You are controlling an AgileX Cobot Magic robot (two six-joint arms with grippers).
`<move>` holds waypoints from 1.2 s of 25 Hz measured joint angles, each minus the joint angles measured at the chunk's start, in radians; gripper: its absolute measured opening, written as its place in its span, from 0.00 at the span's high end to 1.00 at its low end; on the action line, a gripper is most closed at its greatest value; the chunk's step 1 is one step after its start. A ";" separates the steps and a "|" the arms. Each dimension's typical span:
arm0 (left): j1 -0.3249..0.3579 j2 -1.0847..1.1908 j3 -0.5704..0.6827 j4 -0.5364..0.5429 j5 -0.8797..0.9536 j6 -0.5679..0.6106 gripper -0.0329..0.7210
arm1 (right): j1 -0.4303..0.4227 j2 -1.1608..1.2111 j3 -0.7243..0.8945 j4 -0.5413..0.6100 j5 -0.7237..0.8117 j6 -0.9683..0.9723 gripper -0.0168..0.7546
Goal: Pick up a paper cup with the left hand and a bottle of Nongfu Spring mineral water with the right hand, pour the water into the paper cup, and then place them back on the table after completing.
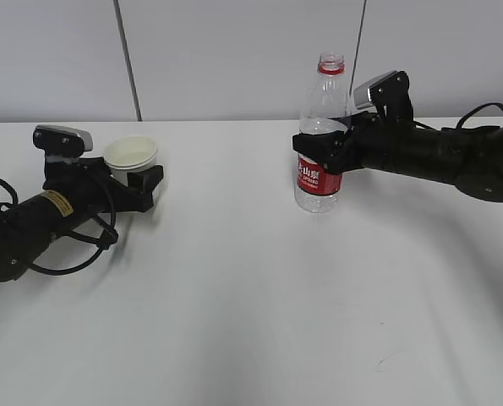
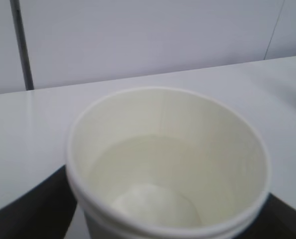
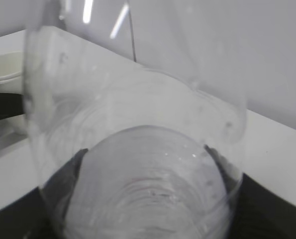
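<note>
The white paper cup (image 1: 131, 156) stands upright at the left of the table (image 1: 251, 304). My left hand's gripper (image 1: 141, 178) is shut on its lower wall. The left wrist view looks down into the cup (image 2: 167, 124); clear liquid (image 2: 152, 164) lies in it, and a dark finger (image 2: 36, 199) hugs each side. The uncapped Nongfu Spring bottle (image 1: 321, 101), red-labelled, stands upright right of centre, its base on the table and water (image 1: 318, 201) inside up to about the middle. My right hand's gripper (image 1: 320, 157) is shut on its middle. In the right wrist view black fingers (image 3: 63, 179) press both sides of the bottle (image 3: 138, 124).
A white wall with vertical seams (image 1: 126, 59) rises directly behind the table's far edge. The left arm's loose black cables (image 1: 82, 245) lie on the table beside it. The cup's rim (image 3: 6, 67) shows at the left of the right wrist view.
</note>
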 joint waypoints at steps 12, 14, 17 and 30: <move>0.000 -0.052 0.054 -0.004 0.051 -0.006 0.18 | 0.000 0.000 0.000 0.000 0.000 -0.002 0.35; 0.000 -0.067 0.083 -0.009 0.023 -0.007 0.18 | 0.000 0.000 0.000 0.000 0.000 -0.002 0.35; 0.000 -0.099 0.123 -0.014 -0.007 -0.007 0.18 | 0.000 0.000 0.000 0.000 0.000 -0.002 0.35; 0.000 -0.248 0.311 -0.094 -0.013 -0.007 0.18 | 0.000 0.000 0.000 0.000 0.000 -0.004 0.35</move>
